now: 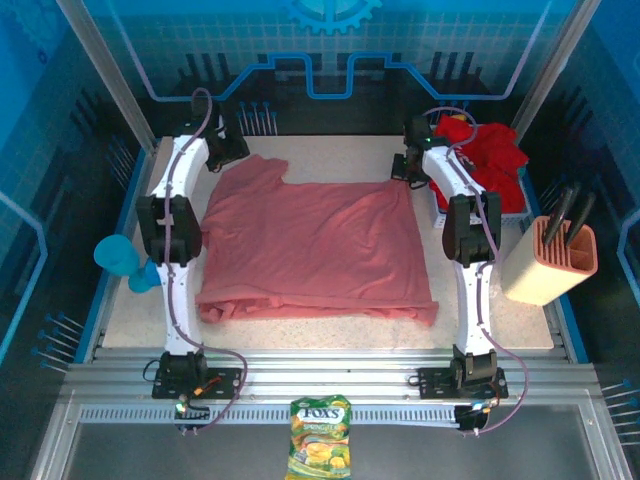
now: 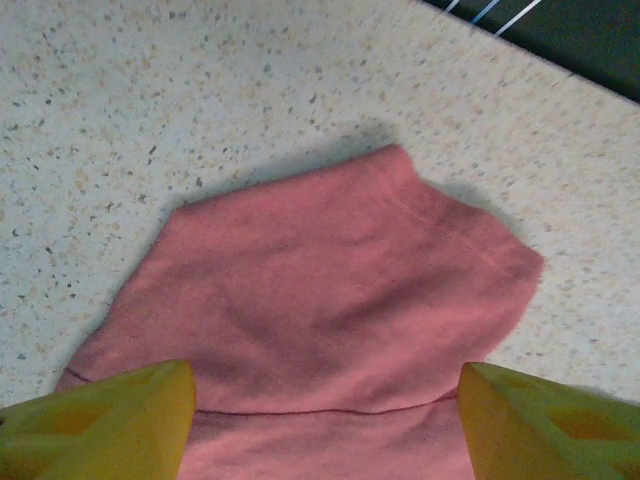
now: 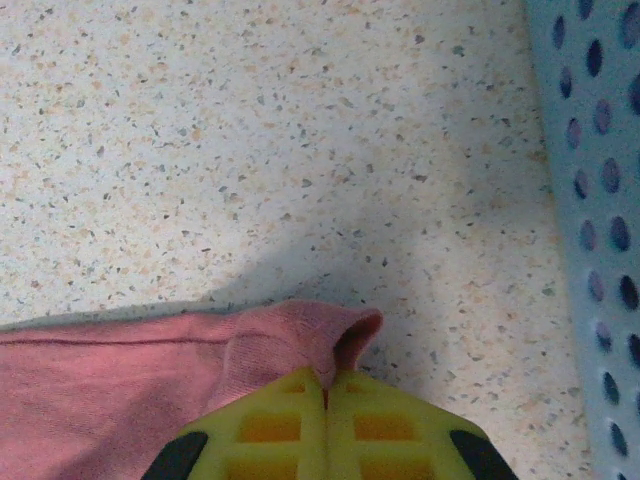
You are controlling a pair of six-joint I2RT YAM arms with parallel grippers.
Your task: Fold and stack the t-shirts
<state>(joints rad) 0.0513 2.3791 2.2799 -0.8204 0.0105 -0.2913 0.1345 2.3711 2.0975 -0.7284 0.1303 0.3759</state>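
A faded salmon-pink t-shirt (image 1: 310,245) lies spread flat across the middle of the table, with its near hem bunched. My left gripper (image 1: 225,150) hangs at the shirt's far left sleeve. In the left wrist view that sleeve (image 2: 340,300) lies between the yellow fingers (image 2: 120,420), and the left gripper (image 2: 325,400) is open, its jaws wide apart. My right gripper (image 1: 405,165) is at the shirt's far right corner. The right gripper (image 3: 325,385) is shut, pinching a fold of the pink cloth (image 3: 120,380). Bright red t-shirts (image 1: 490,150) are heaped in the basket at the far right.
The pale blue mesh basket (image 1: 437,205) stands close beside my right gripper, and its wall (image 3: 600,200) shows at the right edge of the right wrist view. A knife block (image 1: 550,260) stands at the right and a teal object (image 1: 120,260) at the left edge. A candy bag (image 1: 320,450) lies on the near rail.
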